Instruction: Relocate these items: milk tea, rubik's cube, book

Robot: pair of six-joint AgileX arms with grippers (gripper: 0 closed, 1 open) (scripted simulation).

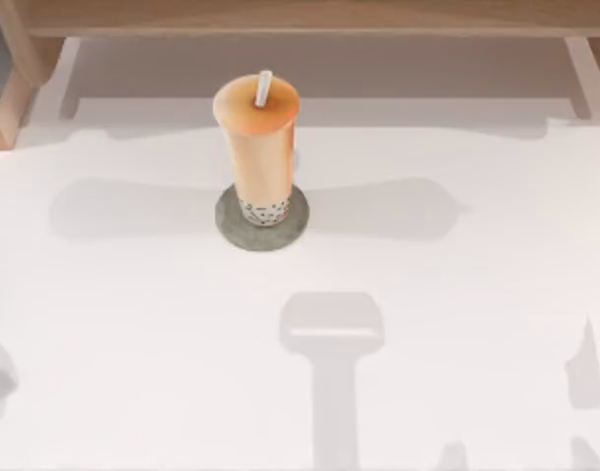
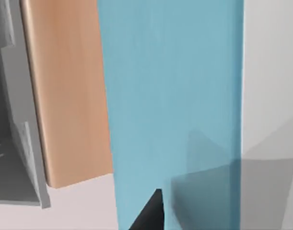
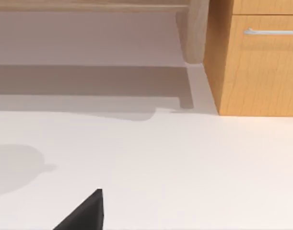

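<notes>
One cup on the white table (image 1: 457,324) in the top view: the milk tea (image 1: 257,147) stands upright on a flat grey disc (image 1: 231,228), left of centre, towards the far edge. Beyond it runs a wooden shelf (image 1: 300,15).

Left wrist view: a light-blue flat panel (image 2: 170,96) sits very close to the camera (possibly the book, cannot confirm), with a wooden board (image 2: 69,91) beside it. Left gripper's grasp: cannot tell.

Right wrist view: bare tabletop, then a wooden drawer unit (image 3: 261,67) with a metal handle (image 3: 271,32). Right gripper's grasp: cannot tell
</notes>
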